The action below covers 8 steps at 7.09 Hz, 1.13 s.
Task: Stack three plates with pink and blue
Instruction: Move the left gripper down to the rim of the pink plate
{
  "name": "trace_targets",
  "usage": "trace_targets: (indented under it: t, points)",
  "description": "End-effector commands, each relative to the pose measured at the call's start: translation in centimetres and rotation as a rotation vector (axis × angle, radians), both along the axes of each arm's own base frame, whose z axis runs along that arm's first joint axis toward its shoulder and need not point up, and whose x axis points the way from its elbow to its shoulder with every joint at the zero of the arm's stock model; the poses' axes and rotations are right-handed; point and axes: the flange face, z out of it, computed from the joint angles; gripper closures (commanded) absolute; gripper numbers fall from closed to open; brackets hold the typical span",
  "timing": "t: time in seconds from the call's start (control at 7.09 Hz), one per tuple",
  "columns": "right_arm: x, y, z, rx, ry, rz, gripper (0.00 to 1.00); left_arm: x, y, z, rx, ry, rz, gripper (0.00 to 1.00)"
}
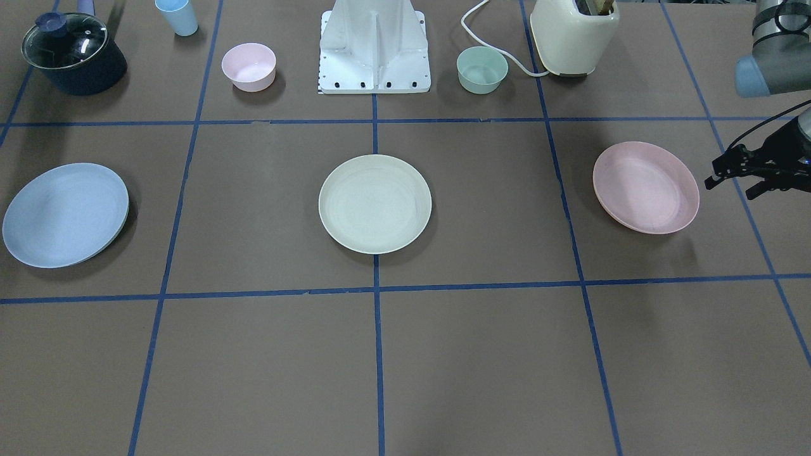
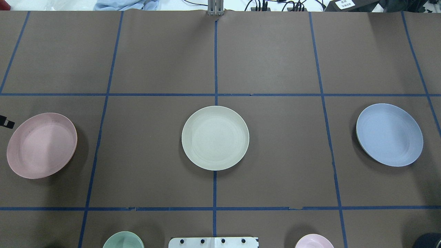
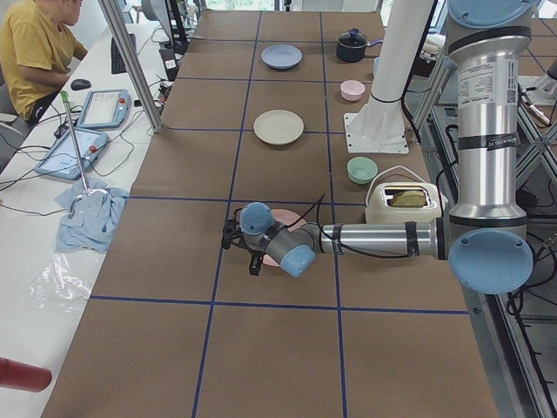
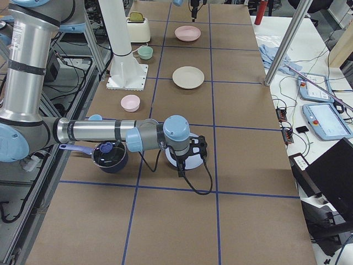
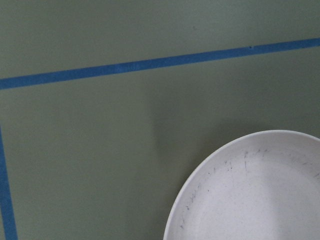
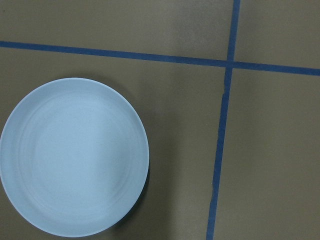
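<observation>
Three plates lie apart in one row on the brown table. The cream plate is in the middle. The pale pink plate is on my left side. The light blue plate is on my right side. My left gripper hovers just beyond the pink plate's outer edge, its fingers apart and empty; its wrist view shows the plate's rim. My right gripper hovers beyond the blue plate's outer edge. It is open.
Along the robot's side stand a dark pot with a glass lid, a blue cup, a small pink bowl, the white robot base, a mint-green bowl and a cream toaster. A person sits beyond the far table edge.
</observation>
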Motion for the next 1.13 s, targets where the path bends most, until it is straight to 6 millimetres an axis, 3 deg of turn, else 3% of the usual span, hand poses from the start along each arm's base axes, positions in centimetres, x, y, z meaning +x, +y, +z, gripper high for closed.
trace_targets:
  t: [0.0, 0.14, 0.56, 0.85, 0.99]
  points:
    - [-0.4, -0.1, 0.0, -0.013, -0.004, 0.002, 0.00, 1.8, 0.7, 1.6, -0.029, -0.006, 0.038, 0.03]
    - [-0.5, -0.1, 0.0, -0.015, -0.003, 0.001, 0.00, 2.9, 1.2, 1.9, -0.033, -0.008, 0.063, 0.03]
    - [-1.0, -0.1, 0.0, -0.016, -0.003, -0.011, 0.00, 3.6, 1.5, 2.5, -0.039, -0.018, 0.079, 0.17]
    - [-1.2, -0.2, -0.2, -0.012, -0.004, -0.016, 0.00, 4.4, 1.8, 2.6, -0.038, -0.021, 0.096, 0.43]
    - [-1.2, -0.3, -0.2, -0.012, -0.004, -0.018, 0.00, 4.5, 1.8, 2.6, -0.038, -0.021, 0.097, 0.77]
